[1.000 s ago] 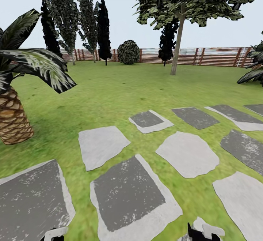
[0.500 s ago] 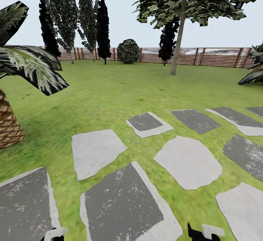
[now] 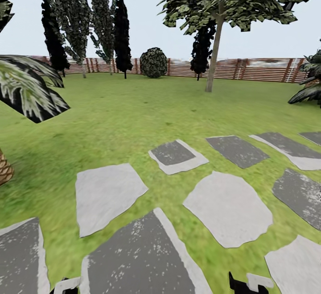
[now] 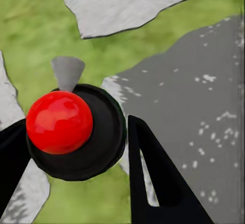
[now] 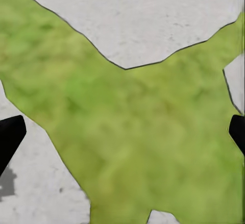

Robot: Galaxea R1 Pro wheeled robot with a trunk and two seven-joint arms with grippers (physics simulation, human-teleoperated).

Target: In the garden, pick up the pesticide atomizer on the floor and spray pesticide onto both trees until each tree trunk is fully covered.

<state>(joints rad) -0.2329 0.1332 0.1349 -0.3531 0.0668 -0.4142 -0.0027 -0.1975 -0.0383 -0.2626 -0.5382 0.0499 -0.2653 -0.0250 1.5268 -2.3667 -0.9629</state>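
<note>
— So, which step is it?
— Travelling, I think. The left gripper point(image 4: 76, 147) grasps the pesticide atomizer point(image 4: 76, 132); the right gripper point(image 5: 122, 137) hangs released over lawn point(image 5: 127, 132).
— Next?
— Drive past the paving stones point(image 3: 227, 207) toward the tree trunk point(image 3: 213, 57) by the fence point(image 3: 263, 68). Containers: probably the atomizer, contents hidden.

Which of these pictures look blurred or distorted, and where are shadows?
Head view: sharp, even light, the stone slabs stretched toward the lower edge. Left wrist view: the red-topped sprayer crisp, grass soft. Right wrist view: grass smeared, one small grey shadow at the edge.
</note>
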